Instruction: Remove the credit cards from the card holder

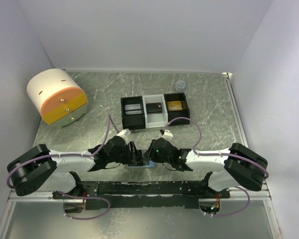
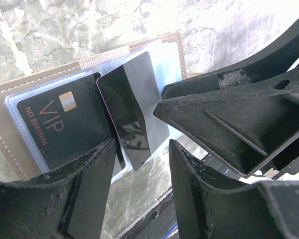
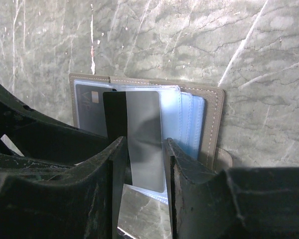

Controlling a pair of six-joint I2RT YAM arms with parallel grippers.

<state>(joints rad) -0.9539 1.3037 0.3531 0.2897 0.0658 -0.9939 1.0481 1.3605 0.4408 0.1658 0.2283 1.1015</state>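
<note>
Marbled grey bench, near edge: open flat grey card holder with pale blue sleeves; glossy dark card juts lengthwise between narrowly parted right fingers, pinch cannot be told; left fingers spread alongside.

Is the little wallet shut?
No, the card holder lies open, and a black VIP card shows inside it.

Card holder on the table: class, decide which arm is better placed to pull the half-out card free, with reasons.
Right. In its wrist view the grey card, half out of the card holder, lies between the fingers of the right claw. The left claw is open by the VIP card.
</note>
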